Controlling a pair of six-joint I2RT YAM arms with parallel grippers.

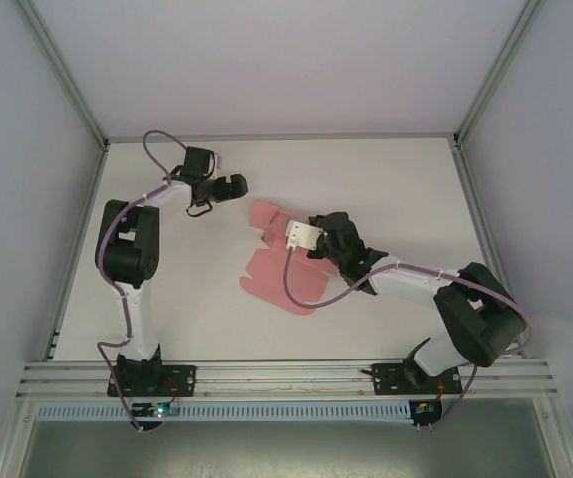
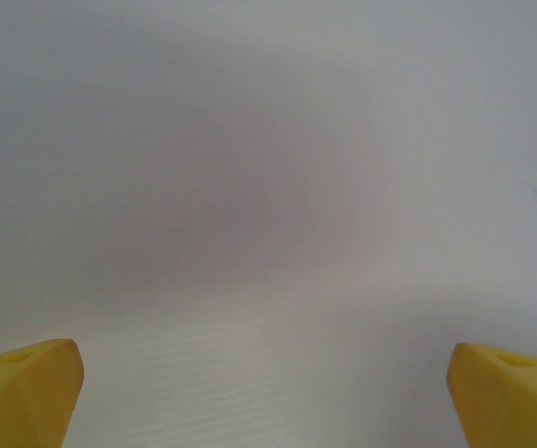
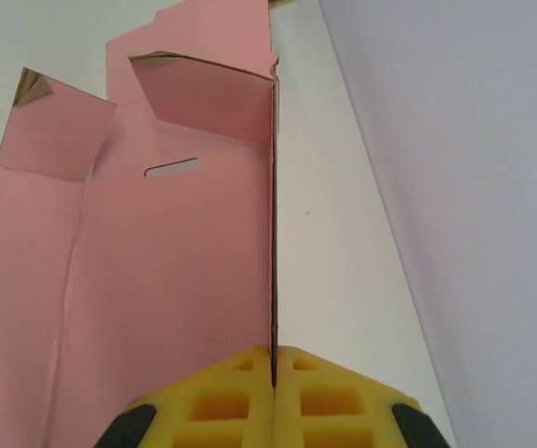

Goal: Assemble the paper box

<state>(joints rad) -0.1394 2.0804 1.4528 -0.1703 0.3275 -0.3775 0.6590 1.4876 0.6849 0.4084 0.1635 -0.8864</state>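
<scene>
The paper box (image 1: 271, 269) is a pink cut-out sheet of thin card with flaps and creases, lying partly unfolded in the middle of the table. My right gripper (image 1: 311, 239) is shut on its right edge; in the right wrist view the card's edge (image 3: 274, 233) runs straight into the seam between my yellow fingertips (image 3: 231, 392), and the pink panels (image 3: 156, 271) with a slot spread to the left. My left gripper (image 1: 228, 187) stands open at the back left, apart from the sheet. Its yellow fingertips (image 2: 25, 392) are wide apart over bare table, nothing between them.
White walls and a metal frame (image 1: 67, 269) enclose the table on the left, back and right. A rail (image 1: 286, 376) carrying both arm bases runs along the near edge. Purple cables (image 1: 296, 289) trail along each arm, the right one crossing the sheet.
</scene>
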